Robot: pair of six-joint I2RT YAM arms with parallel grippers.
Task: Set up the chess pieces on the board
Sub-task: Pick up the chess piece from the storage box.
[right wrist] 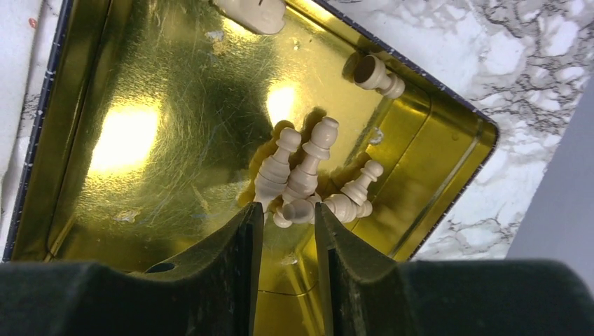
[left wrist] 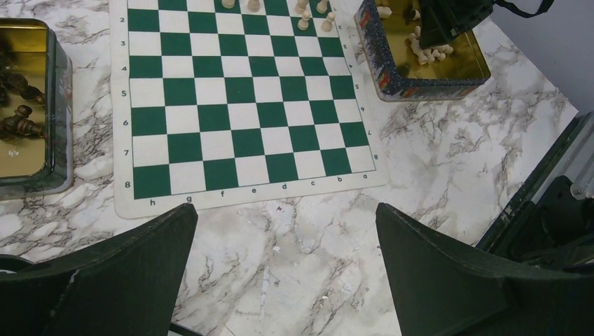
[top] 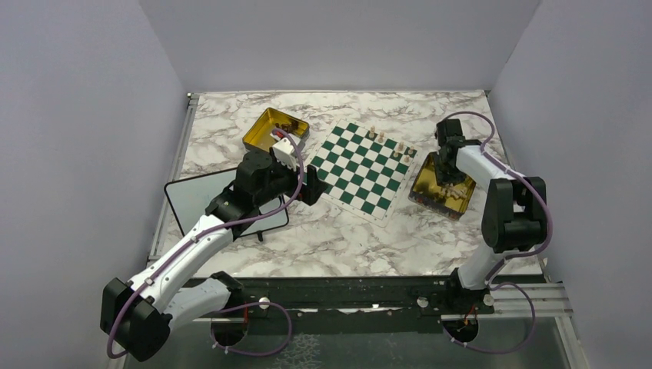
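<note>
Your right gripper (right wrist: 288, 213) hangs inside the gold tin (right wrist: 140, 140) near the tabletop's (left wrist: 301, 266) right edge, jaws slightly parted and empty beside heaped pale chess pieces (right wrist: 305, 175). Your left gripper (left wrist: 286, 213), spread wide and holding nothing, hovers beside the board (left wrist: 238, 105), mid-tabletop.

Robotics lab test cell. Plain pale grey panel walls (top: 77, 115) boxing in white marble-patterned bench (top: 346, 238) on three sides. White-and-black jointed left arm (top: 192, 242) and matching right arm (top: 477, 163) standing bolted to black metal rail (top: 346, 294) running along near bench edge. Purple cables (top: 549, 223) looping exposed along both arms. Silver slotted aluminium framing (top: 538, 296) sticking out beside rail. Flat green-and-white checked board (top: 357, 165) lying mid-bench.
</note>
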